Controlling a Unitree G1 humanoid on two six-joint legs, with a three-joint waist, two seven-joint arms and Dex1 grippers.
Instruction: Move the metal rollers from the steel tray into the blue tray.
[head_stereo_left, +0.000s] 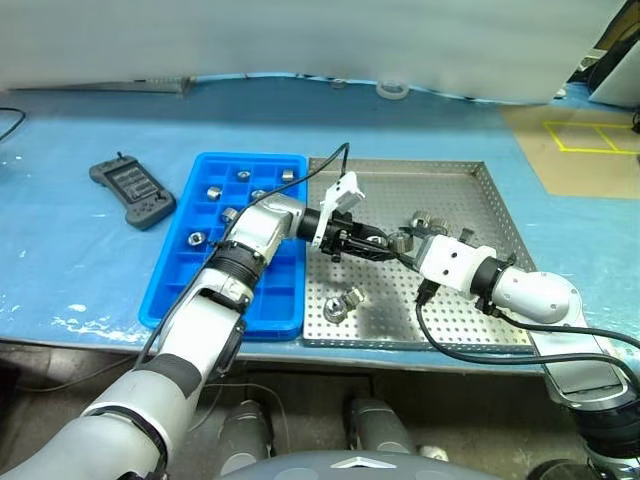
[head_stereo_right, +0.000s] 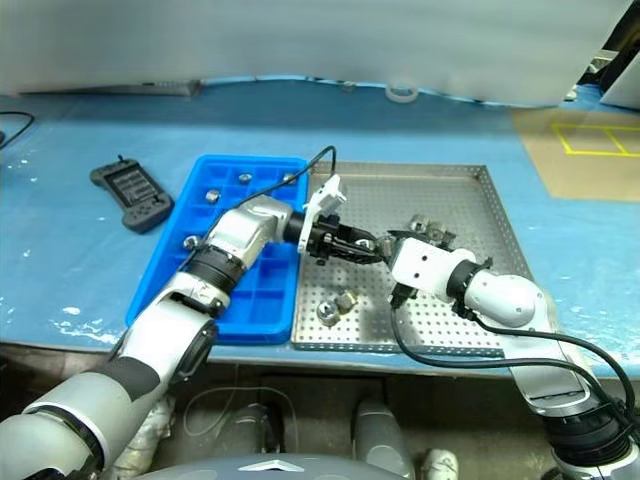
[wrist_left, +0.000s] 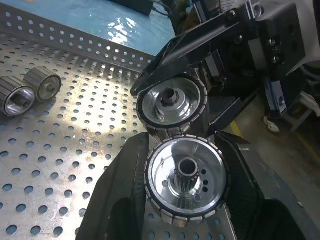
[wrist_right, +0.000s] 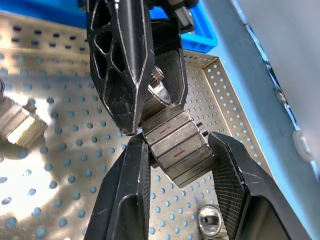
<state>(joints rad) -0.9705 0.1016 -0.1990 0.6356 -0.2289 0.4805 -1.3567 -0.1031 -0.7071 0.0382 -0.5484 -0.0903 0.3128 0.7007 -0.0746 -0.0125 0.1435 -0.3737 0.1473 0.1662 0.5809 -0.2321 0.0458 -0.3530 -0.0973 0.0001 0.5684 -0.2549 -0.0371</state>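
- Here, mid-frame over the steel tray, the left gripper and right gripper meet tip to tip — each clamped on its own metal roller.
- More rollers: loose at the tray's lower left, several in the blue tray — left of centre.

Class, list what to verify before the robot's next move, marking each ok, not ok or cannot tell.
1. Left gripper shut on first roller: ok.
2. Right gripper shut on second roller: ok.
3. Held rollers apart: not ok, they appear to touch.
4. Blue tray has free compartments: ok.
5. Steel tray emptied: not ok, loose rollers remain.
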